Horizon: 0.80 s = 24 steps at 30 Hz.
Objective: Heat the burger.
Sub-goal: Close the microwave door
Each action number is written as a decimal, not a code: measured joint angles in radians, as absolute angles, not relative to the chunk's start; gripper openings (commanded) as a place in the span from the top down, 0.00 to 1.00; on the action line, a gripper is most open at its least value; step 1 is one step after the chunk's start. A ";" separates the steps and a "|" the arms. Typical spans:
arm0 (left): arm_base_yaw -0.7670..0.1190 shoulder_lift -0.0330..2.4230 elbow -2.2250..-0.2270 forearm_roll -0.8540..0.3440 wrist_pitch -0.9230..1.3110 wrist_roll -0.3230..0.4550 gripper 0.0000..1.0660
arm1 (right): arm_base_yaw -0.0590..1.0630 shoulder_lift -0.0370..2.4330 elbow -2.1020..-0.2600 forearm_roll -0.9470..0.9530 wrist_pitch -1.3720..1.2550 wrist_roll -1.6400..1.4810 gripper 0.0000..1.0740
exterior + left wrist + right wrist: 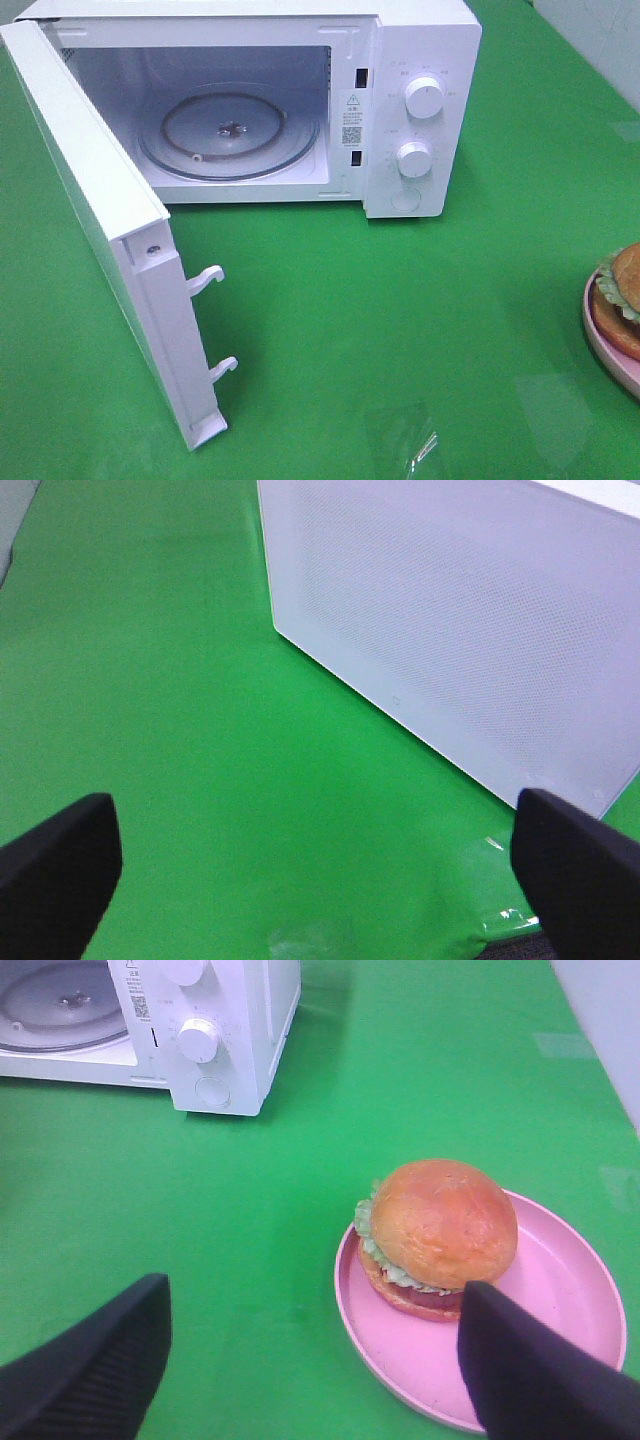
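Observation:
The burger point(437, 1233), with a golden-brown bun and green lettuce edge, sits on a pink round plate point(560, 1290). In the exterior high view it shows only partly at the right edge point(625, 280). The white microwave point(420, 60) stands at the back with its door point(100, 210) swung wide open and its glass turntable point(228, 130) bare. My right gripper point(310, 1360) is open and empty, hovering short of the plate, one finger point(530, 1370) over the plate's near rim. My left gripper point(320, 870) is open and empty beside the outer face of the door point(460, 610). Neither gripper shows in the exterior high view.
A green cloth point(400, 330) covers the table. The open door juts forward on the left, with two latch hooks point(210, 280) on its edge. The microwave's two knobs point(425, 98) are on its right panel. A clear plastic scrap point(420, 445) lies near the front edge.

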<state>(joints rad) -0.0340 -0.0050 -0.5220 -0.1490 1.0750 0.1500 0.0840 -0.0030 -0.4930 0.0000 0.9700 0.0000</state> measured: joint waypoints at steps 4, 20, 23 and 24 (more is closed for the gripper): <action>-0.034 -0.005 -0.522 -0.149 1.075 0.150 0.08 | 0.084 -0.003 -0.493 0.000 0.970 0.000 0.30; -0.034 0.110 -0.546 -0.168 0.934 0.137 0.34 | 0.084 -0.003 -0.493 0.000 0.970 0.000 0.30; -0.034 0.164 -0.546 -0.168 0.906 0.132 0.50 | 0.084 -0.003 -0.493 0.000 0.970 0.000 0.30; -0.034 0.208 -0.546 -0.168 0.874 0.126 0.64 | 0.084 -0.003 -0.493 0.000 0.970 0.000 0.30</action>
